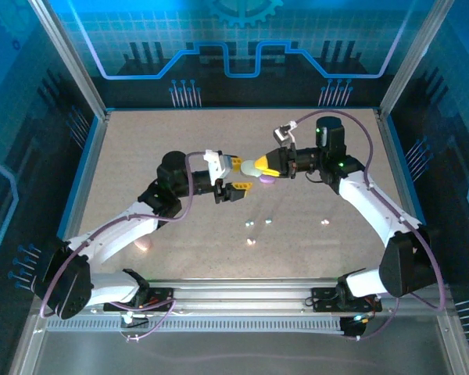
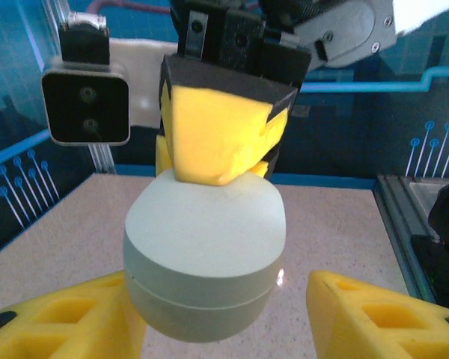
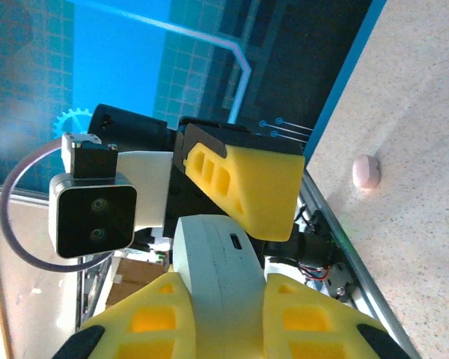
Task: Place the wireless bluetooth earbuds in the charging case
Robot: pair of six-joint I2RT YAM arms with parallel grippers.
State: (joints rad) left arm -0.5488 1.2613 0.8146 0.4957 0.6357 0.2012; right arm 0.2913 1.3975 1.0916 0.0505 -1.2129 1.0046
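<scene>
speckled beige desk [image 1: 141, 156] inside an aluminium frame [image 1: 66, 58], with blue circuit-patterned walls [image 1: 336, 31] all round. above mid-desk the right end effector [image 1: 268, 166] pinches the pale green charging case [image 2: 206, 247] aloft. the left end effector [image 1: 239, 173] stands spread, one finger either side of the case. the earbuds [image 1: 250, 223] lie scattered on the desk, nearer than the case. a pink pebble [image 1: 143, 244] sits at near left.
</scene>
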